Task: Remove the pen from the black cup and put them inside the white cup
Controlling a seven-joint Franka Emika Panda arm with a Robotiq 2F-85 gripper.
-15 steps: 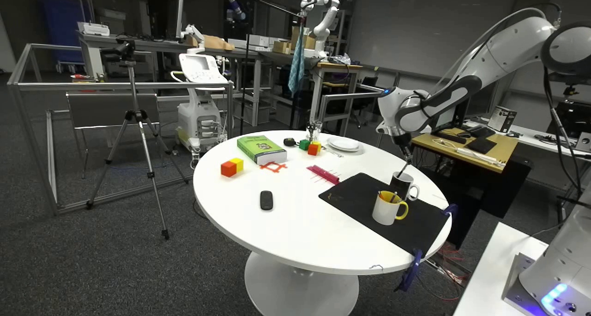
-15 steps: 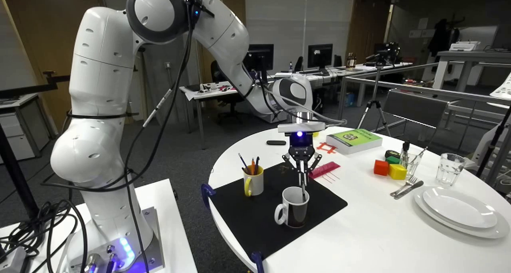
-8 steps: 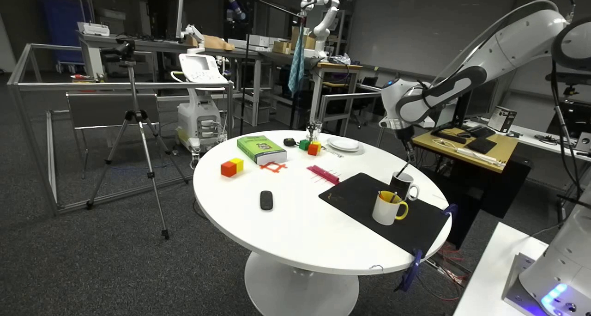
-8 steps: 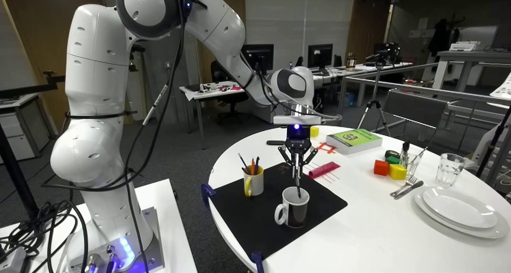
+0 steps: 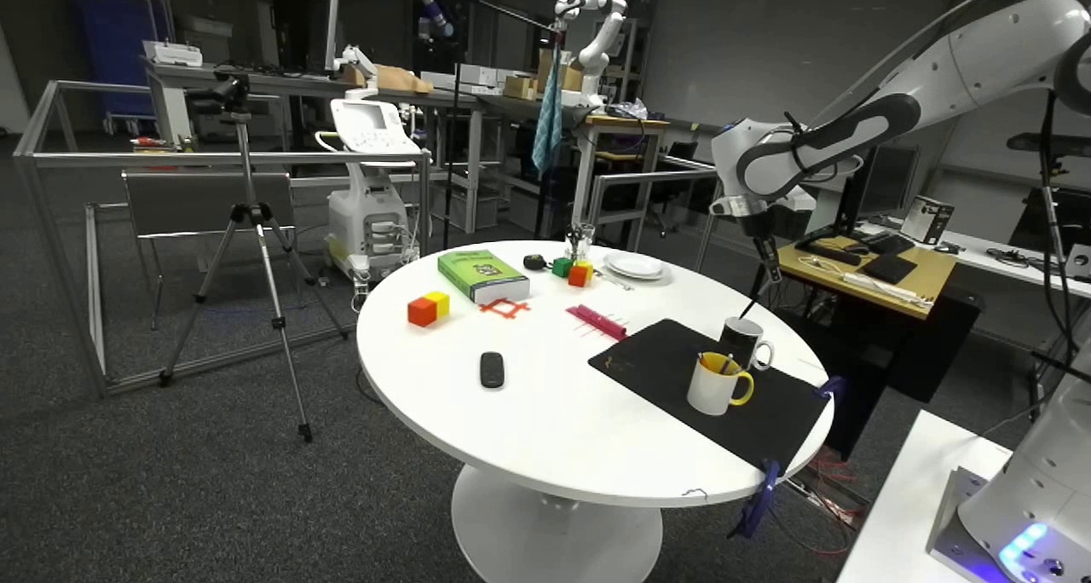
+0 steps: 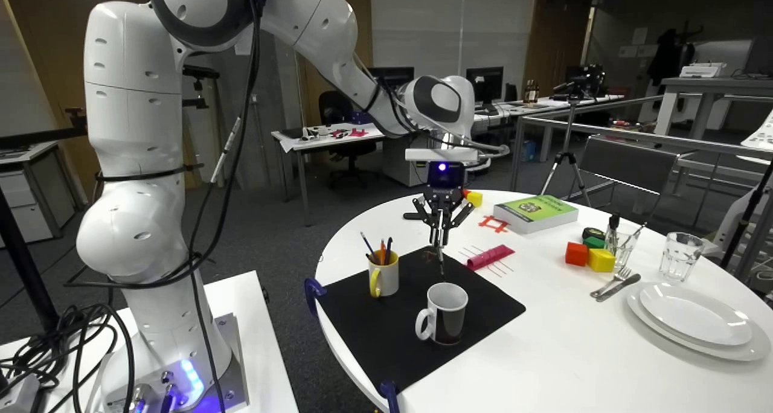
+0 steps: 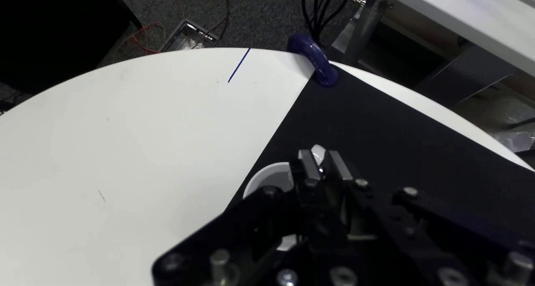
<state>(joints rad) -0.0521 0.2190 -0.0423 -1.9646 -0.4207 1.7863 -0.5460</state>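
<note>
The black cup (image 6: 450,323), with a white inside and white handle, stands upright on the black mat; it also shows in an exterior view (image 5: 738,339). My gripper (image 6: 439,243) is shut on a dark pen (image 6: 442,262) and holds it steeply slanted, tip down. The pen's lower tip is at about the height of the black cup's rim. In the wrist view my gripper (image 7: 322,169) hides most of the black cup (image 7: 267,177). The white cup (image 6: 389,278) with yellow inside and handle stands beside it, holding several pens; it also shows in an exterior view (image 5: 707,387).
The black mat (image 6: 392,334) is held by blue clamps (image 6: 389,395) at the table edge. A pink piece (image 6: 489,256), a green book (image 6: 534,212), coloured cubes (image 6: 577,253), cutlery (image 6: 616,285), glasses (image 6: 680,256) and plates (image 6: 694,313) lie farther off.
My gripper has risen with the pen and drawn the pen's lower end up out of the black cup. Both cups have stayed where they were.
</note>
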